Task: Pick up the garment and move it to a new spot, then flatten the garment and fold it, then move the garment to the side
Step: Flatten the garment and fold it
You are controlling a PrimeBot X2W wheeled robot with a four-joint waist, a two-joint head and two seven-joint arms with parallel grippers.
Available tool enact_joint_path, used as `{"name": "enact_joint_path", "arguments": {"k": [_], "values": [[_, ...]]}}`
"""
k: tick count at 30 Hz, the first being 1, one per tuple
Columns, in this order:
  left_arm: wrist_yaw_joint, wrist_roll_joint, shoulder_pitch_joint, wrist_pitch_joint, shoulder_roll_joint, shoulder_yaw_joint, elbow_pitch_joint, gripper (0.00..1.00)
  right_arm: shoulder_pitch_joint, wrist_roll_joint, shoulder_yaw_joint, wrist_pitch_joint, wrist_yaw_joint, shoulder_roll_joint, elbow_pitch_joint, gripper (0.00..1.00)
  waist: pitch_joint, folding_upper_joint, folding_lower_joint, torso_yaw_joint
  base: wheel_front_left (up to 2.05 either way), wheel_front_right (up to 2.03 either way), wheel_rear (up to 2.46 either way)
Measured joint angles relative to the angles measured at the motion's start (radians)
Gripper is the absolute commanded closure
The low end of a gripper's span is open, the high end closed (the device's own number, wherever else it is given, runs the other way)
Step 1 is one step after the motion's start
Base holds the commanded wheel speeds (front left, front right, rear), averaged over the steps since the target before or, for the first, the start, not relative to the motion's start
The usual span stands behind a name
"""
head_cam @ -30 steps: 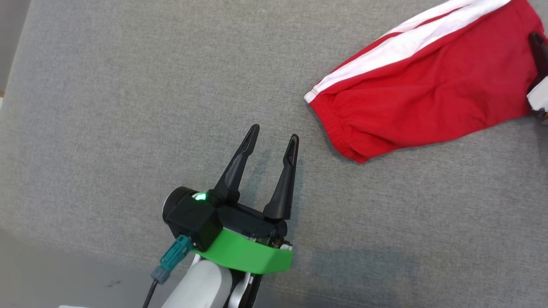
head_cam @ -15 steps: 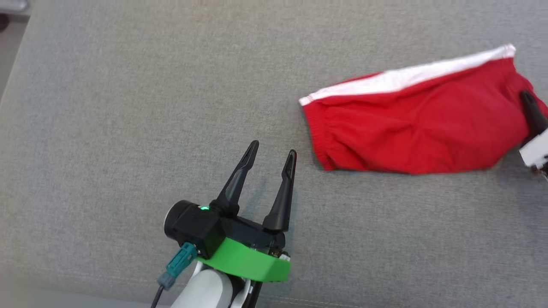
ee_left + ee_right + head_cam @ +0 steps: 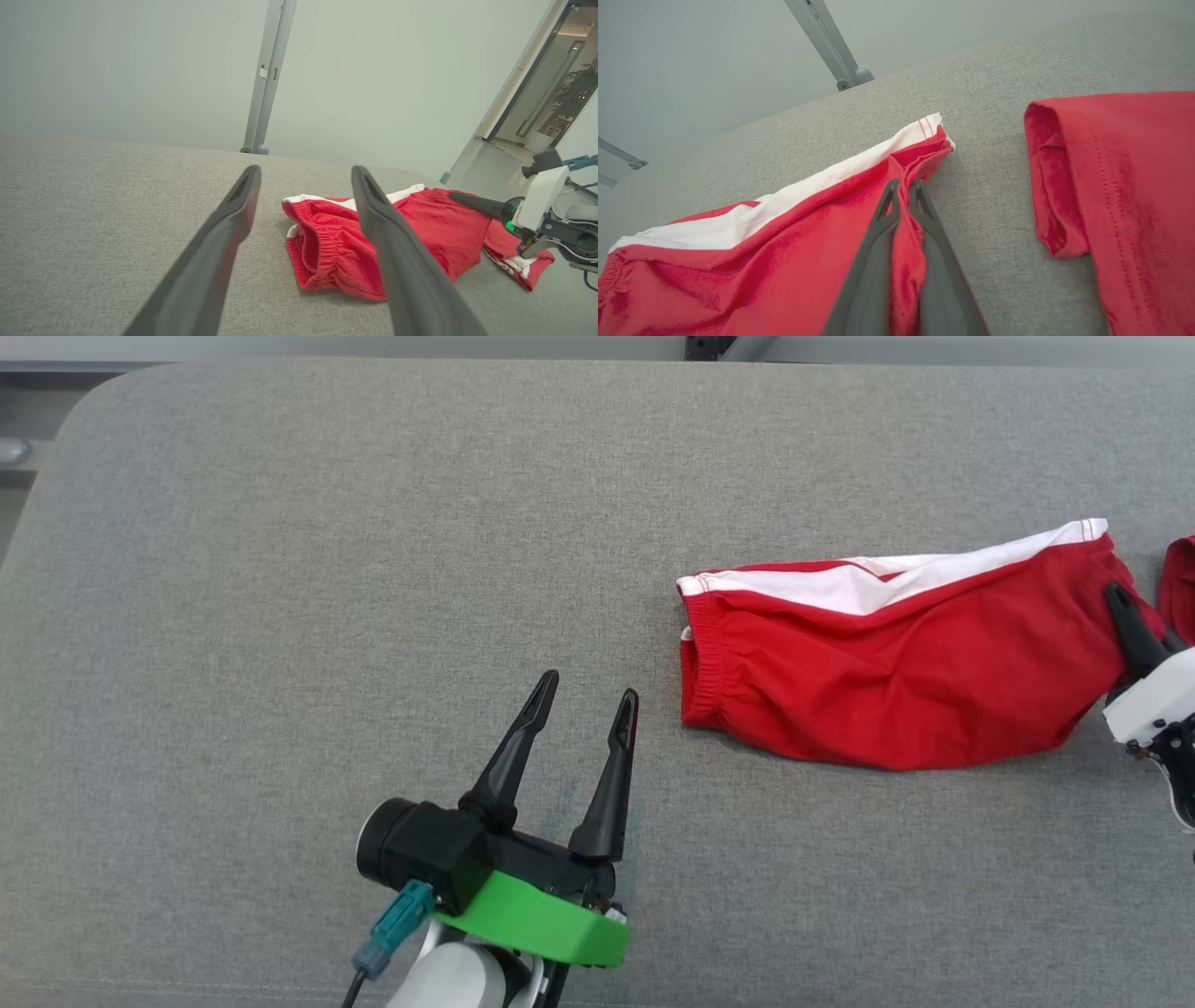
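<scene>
Item: red garment (image 3: 896, 691) with a white side stripe and an elasticated band, laid on the grey upholstered surface (image 3: 280, 616), placed at 3 o'clock in the head view and at 2 o'clock from the left gripper (image 3: 590, 686). Right gripper (image 3: 903, 184): narrowed to a pinch, with a fold of the garment's hem end clamped between its fingers at the 3 o'clock edge of the head view. Left gripper: spread wide, nothing held, set just short of the banded end and not touching it. Change noted over the last second: the head camera is tilted differently, so the surface's far edge is now shown at 12 o'clock; measured against the left gripper, the garment is swung from a slant towards 2 o'clock to a nearly level lie, its held end drawn nearer the robot. Folding is judged already begun, the cloth being doubled lengthwise and creased. A further red piece (image 3: 1111, 186) is recorded at 3 o'clock of the hem; whether it belongs to the same garment cannot be told. Brands, labels, writing: none legible.
</scene>
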Motion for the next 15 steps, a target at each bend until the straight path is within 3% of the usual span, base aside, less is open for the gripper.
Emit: {"name": "enact_joint_path", "arguments": {"k": [9,15], "values": [[0.0,-0.002,0.011,0.0,0.0,-0.007,0.015,0.0,-0.041,-0.154,0.002,-0.003,0.0,0.083,-0.116,1.0,-0.038,0.0,0.0,-0.007,0.0,0.0,0.0],[0.002,-0.009,0.018,0.0,0.0,-0.008,0.018,0.0,-0.08,-0.245,0.068,-0.003,0.0,0.168,-0.194,1.0,-0.056,0.0,0.0,0.0,0.0,0.0,0.0]]}}
